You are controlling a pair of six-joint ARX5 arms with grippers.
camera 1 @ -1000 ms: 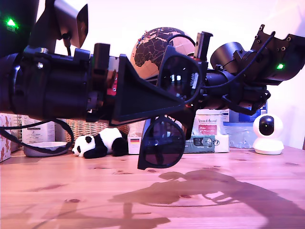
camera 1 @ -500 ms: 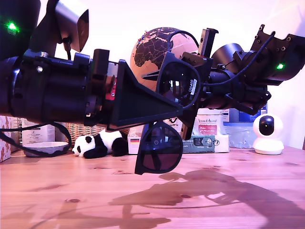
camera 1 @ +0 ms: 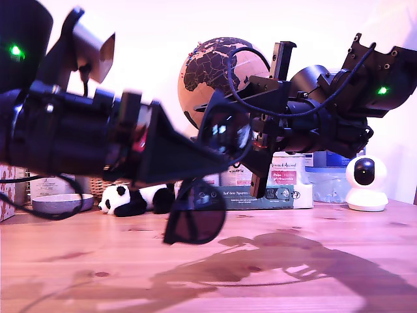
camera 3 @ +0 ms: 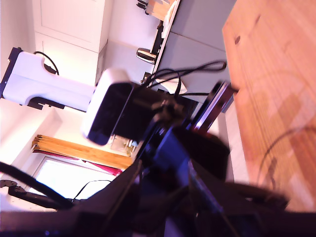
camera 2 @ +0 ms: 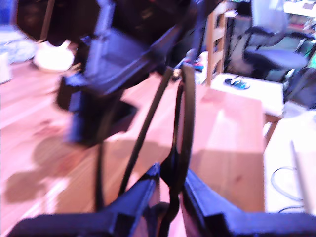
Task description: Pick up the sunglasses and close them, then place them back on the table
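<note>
The black sunglasses (camera 1: 195, 222) hang upright above the table (camera 1: 326, 274), one dark lens over the other. My first gripper (camera 1: 210, 154), coming in from the exterior view's left, is shut on their frame between the lenses. Its wrist view shows the frame (camera 2: 187, 113) edge-on between the fingers, blurred. My second gripper (camera 1: 267, 120) reaches in from the exterior view's right and stands open just beside the upper lens, one finger above and one below. Whether it touches the glasses I cannot tell. The glasses' arms are hidden in the exterior view.
Along the back of the table stand a globe (camera 1: 208, 65), a panda plush (camera 1: 124, 195), a bowl (camera 1: 55, 203), boxes (camera 1: 277, 189) and a white camera (camera 1: 363, 182). The arms' shadows fall on bare wood in front.
My first gripper has swung toward the exterior view's left and a little down, carrying the sunglasses away from my second gripper. The second arm has hardly moved.
</note>
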